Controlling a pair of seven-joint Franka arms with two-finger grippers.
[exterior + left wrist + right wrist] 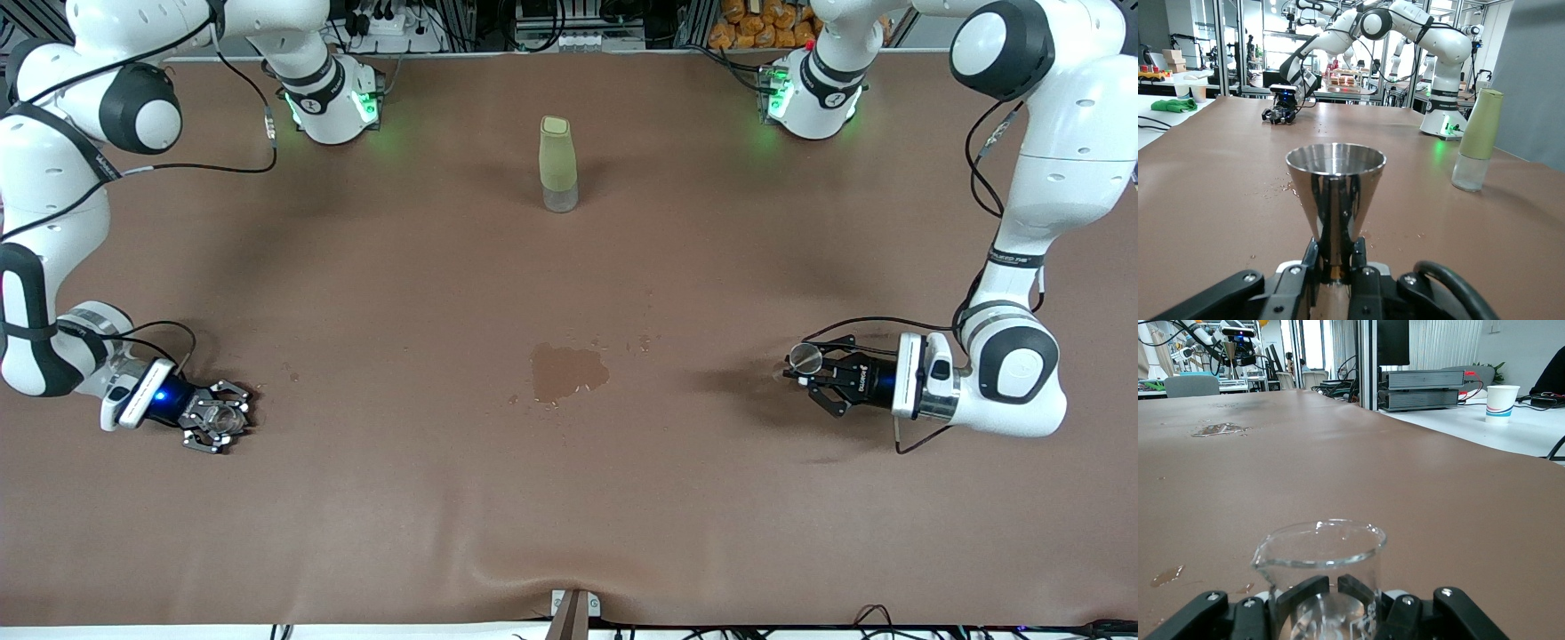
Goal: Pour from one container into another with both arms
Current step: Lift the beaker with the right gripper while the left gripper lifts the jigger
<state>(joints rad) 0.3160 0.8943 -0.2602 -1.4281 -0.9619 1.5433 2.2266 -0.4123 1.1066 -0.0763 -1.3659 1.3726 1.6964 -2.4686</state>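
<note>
The tiny clear cup [222,418] [1319,550] sits low at the table surface toward the right arm's end, with my right gripper [218,427] [1338,587] shut on it. Its fingers [1308,590] wrap the cup's lower wall, and its spouted rim stands above them. The shiny metal jigger [806,357] [1335,193] stands upright toward the left arm's end. My left gripper [811,375] [1335,260] is shut on its narrow waist, well above the table. The table's whole middle lies between the two containers.
A tall pale-green bottle [558,164] [1478,140] stands in the middle of the table, farther from the front camera than both grippers. A wet patch [567,372] [1219,429] with small droplets around it lies between the grippers.
</note>
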